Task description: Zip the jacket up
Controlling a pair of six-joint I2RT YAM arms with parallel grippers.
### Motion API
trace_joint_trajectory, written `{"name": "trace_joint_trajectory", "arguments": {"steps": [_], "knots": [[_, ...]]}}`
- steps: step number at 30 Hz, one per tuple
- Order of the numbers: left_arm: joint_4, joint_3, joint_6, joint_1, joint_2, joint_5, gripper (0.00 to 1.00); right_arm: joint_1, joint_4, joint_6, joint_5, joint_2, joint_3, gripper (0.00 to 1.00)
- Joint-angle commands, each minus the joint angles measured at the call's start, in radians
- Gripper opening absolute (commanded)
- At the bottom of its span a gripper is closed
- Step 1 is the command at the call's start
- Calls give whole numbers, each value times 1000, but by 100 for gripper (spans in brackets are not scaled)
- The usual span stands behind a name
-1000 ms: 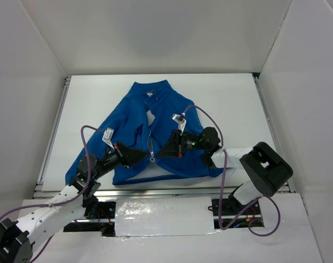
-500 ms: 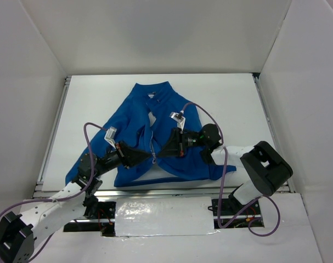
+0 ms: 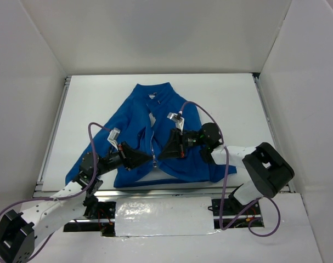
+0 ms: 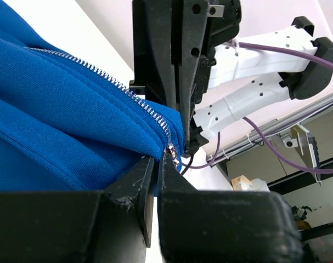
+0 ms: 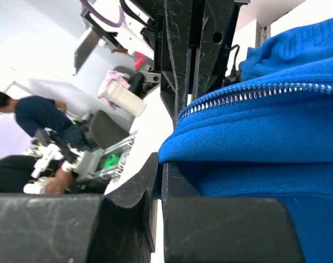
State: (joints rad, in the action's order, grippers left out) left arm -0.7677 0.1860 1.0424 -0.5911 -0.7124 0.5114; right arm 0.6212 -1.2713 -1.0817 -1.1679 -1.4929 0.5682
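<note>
The jacket (image 3: 169, 107): bright blue, spread front-up on the white table (image 3: 100, 98), with the hem toward the arm bases and the collar (image 3: 153, 87) toward the far wall.

Nearest, at the hem: left gripper (image 3: 151, 159) reaching in from the left and right gripper (image 3: 160, 156) from the right. Tips facing each other, almost touching, across the bottom of the light-coloured zipper (image 3: 151, 143).

Left gripper: fingers (image 4: 128, 186) pressed together, clamped on the jacket's edge at the lower end of the zipper. Small metal pull (image 4: 171, 151) hanging right at the tips. Between the pads or just beside them, impossible to tell.

Right gripper: fingers (image 5: 130, 189) likewise together, pinching a fold of the jacket just below the zipper teeth, close opposite the left gripper.

To either side of the grippers: one sleeve (image 3: 78, 167) trailing toward the near left corner of the table beneath the left arm. The other sleeve (image 3: 213, 171) bunched under the right arm at the near edge.

Farther up: zipper running from the grippers toward the collar. Above it, front panels parted, with a pale gap (image 3: 151, 118) between them.

Farthest: collar lying near the far edge of the table, with bare white table beyond it up to the back wall.
</note>
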Motion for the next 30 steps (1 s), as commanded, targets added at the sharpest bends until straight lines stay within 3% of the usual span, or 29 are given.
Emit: {"name": "trace_joint_trajectory", "arguments": {"steps": [1, 7, 10, 19, 27, 30], "knots": [[31, 1, -51, -10, -12, 90, 0, 9, 10, 110, 79, 91, 21, 0], [-56, -48, -18, -10, -18, 101, 0, 37, 327, 313, 186, 195, -24, 3], [-81, -60, 1, -10, -21, 113, 0, 43, 407, 351, 235, 212, -37, 7], [-76, -120, 30, -10, -12, 119, 0, 58, 495, 351, 355, 224, -96, 9], [13, -134, 11, -10, -47, 85, 0, 69, 451, 318, 382, 215, -140, 8], [-28, -151, 22, -12, -78, 84, 0, 74, 460, 319, 393, 209, -142, 13]]}}
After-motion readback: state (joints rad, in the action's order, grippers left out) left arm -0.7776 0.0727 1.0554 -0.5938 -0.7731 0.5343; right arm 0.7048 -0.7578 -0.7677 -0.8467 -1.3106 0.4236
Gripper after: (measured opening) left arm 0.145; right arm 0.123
